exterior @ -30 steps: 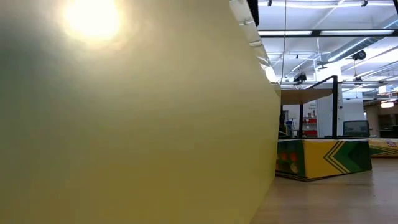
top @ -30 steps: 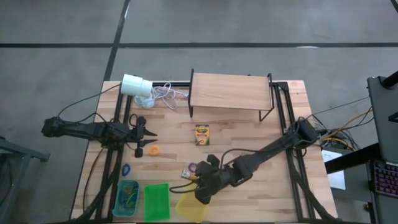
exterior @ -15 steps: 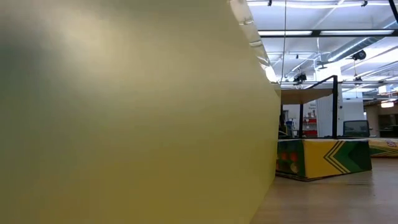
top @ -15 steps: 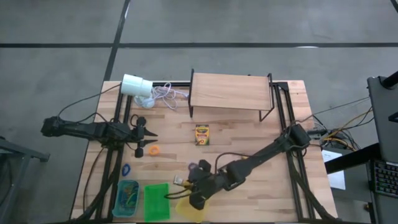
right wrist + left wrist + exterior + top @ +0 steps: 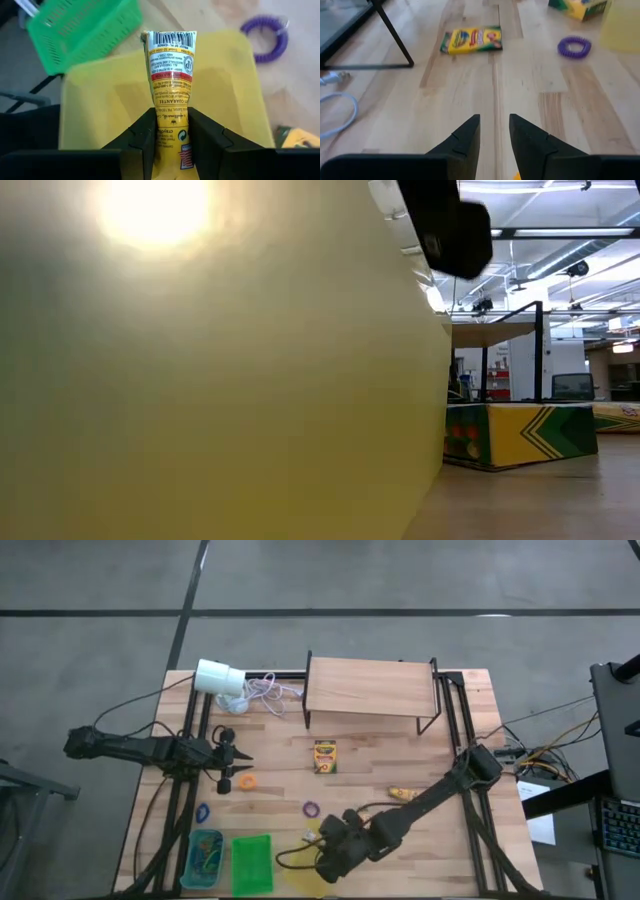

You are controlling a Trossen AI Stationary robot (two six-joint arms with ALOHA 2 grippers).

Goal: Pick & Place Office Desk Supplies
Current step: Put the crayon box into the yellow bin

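- High view: right gripper (image 5: 322,862) now hangs over the yellow bin (image 5: 300,880) at the table's 6 o'clock edge; half a second ago it was a little farther out, a second ago farther still toward centre. Its move has uncovered a small yellow packet (image 5: 402,793) at about 4 o'clock of the crayon box (image 5: 325,755).
- Left gripper (image 5: 238,769) waits at 9 o'clock, unmoved, just above an orange band (image 5: 246,783).
- Purple band (image 5: 311,808) lies loose mid-table; blue band (image 5: 203,811) near the left frame. Green bin (image 5: 252,863) and blue bin (image 5: 205,858) sit at 7 o'clock.
- Low view: yellow bin wall (image 5: 200,380) fills most of the picture; a dark piece of the right arm (image 5: 450,225) has come in at the top, probably the wrist.
- Left wrist view: fingers (image 5: 470,135) stand slightly apart, holding nothing.
- Right wrist view: fingers (image 5: 145,132) are clamped on a yellow tube (image 5: 170,85), barcode end forward, directly above the yellow bin (image 5: 100,100).
- Judgement: carry is done; the tube is in place for release. Bands, box and packet remain to be sorted.
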